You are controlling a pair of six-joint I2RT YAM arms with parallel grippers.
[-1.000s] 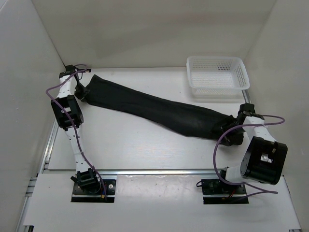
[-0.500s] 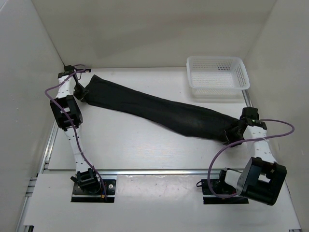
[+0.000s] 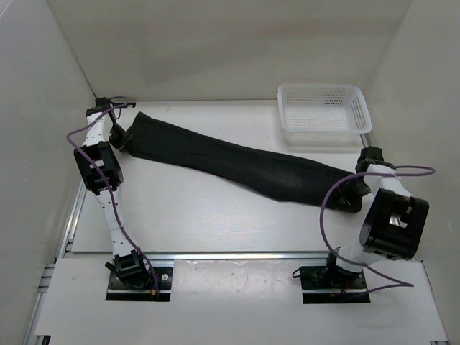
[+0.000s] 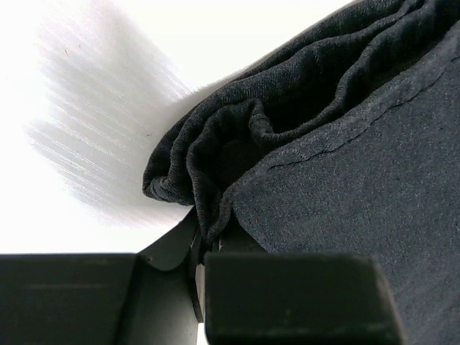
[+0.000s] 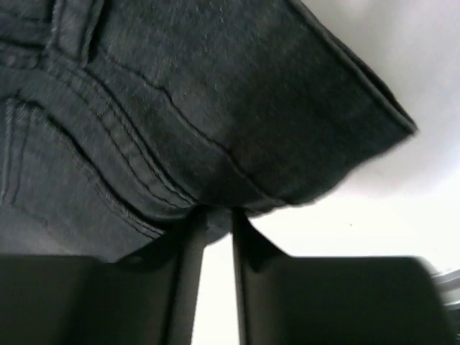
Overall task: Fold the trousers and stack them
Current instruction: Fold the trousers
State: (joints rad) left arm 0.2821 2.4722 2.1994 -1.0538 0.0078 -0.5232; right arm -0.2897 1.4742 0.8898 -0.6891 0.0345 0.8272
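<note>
The black trousers [image 3: 230, 162] lie folded lengthwise in a long diagonal strip, from the back left down to the right side of the table. My left gripper [image 3: 123, 140] is at their back-left end. In the left wrist view it [image 4: 208, 237] is shut on a bunched fold of the trousers [image 4: 345, 180]. My right gripper [image 3: 350, 192] is at the strip's right end. In the right wrist view its [image 5: 215, 215] fingers stand close together but still part open, at the edge of the seamed cloth [image 5: 180, 108].
A white mesh basket [image 3: 323, 133] stands at the back right, just beyond the trousers' right end. White walls close in the table on three sides. A metal rail [image 3: 237, 254] runs along the near edge by the arm bases.
The right gripper's fingers have drawn closer together at the trousers' right end, and the right arm's elbow has shifted. The left arm and the trousers' left end have not moved.
</note>
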